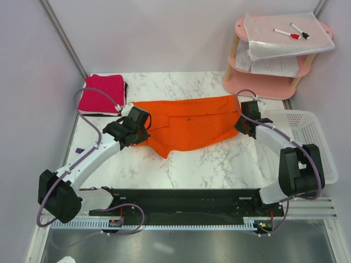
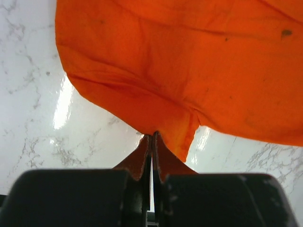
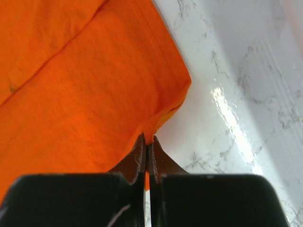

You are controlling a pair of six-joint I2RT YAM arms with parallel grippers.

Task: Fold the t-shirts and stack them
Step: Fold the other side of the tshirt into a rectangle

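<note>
Black mounting plate (image 1: 181,198) carries both arm bases on the near side of the orange t-shirt (image 1: 189,123). The shirt lies stretched sideways across the white marble table (image 1: 219,161), and its near edge sags to a blunt point left of its middle.

At the shirt's left end, the left gripper (image 1: 146,128) has its jaws pressed together on a pinch of orange cloth. In the left wrist view that gripper (image 2: 151,142) shows only a sliver of gap between its fingers (image 2: 140,161), and the fabric (image 2: 189,71) fans out beyond them in soft creases. At the shirt's right end, the right gripper (image 1: 240,124) is likewise clamped on the cloth. The right wrist view has the gripper (image 3: 147,142) closed on a corner of the shirt (image 3: 85,94), right at its edge, with bare marble just to the right. The left pinched end is raised off the marble.

Right of the orange shirt, past the right arm, sits a white perforated plastic basket (image 1: 308,137). Beyond the shirt's left end, a magenta t-shirt (image 1: 101,94) lies folded into a neat square, apart from the orange one. Beyond the shirt's right end stands a pink three-tier shelf (image 1: 258,87) holding white paper sheets (image 1: 274,44), with two markers (image 1: 287,34) lying on the top stack.
</note>
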